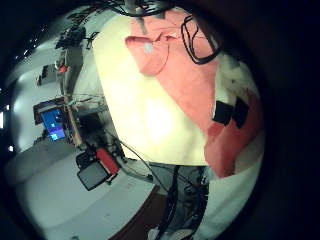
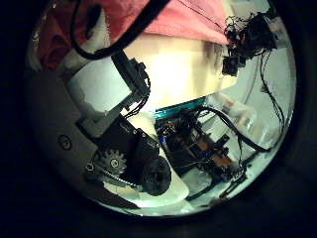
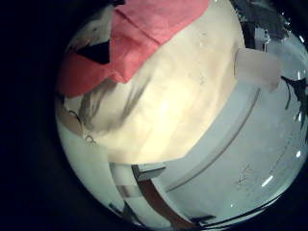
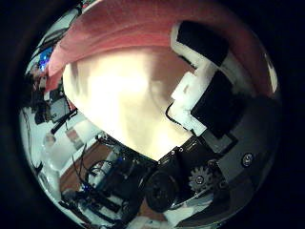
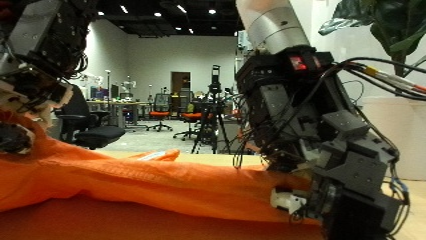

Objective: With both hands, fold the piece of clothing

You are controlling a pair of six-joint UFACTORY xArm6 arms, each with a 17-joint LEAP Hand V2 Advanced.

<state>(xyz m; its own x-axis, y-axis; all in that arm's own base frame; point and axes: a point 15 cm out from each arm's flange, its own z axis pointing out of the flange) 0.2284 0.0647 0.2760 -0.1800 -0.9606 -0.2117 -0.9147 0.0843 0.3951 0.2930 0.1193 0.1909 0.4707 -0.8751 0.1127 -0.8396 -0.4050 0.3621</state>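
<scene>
The left hand (image 5: 33, 70) hangs over the far end of the orange garment (image 5: 120, 185); its fingertips (image 5: 16, 135) sink into the raised cloth there, and whether they pinch it or only press it I cannot tell; the garment itself lies in a long, rumpled band across the pale table (image 5: 80, 222), running from under the left hand toward the right; the right hand (image 5: 326, 150) stands close in front, its lower fingers (image 5: 344, 205) down at the near end of the cloth; in the right thumb side palm view those fingers (image 4: 205, 91) lie along the garment's edge (image 4: 143, 38) on the table, bent over it, though a firm clamp on the cloth does not show; the left little finger side palm view shows the garment (image 1: 200, 85) spread over the tabletop (image 1: 150, 115) with a hand (image 1: 232, 110) on one edge.
</scene>
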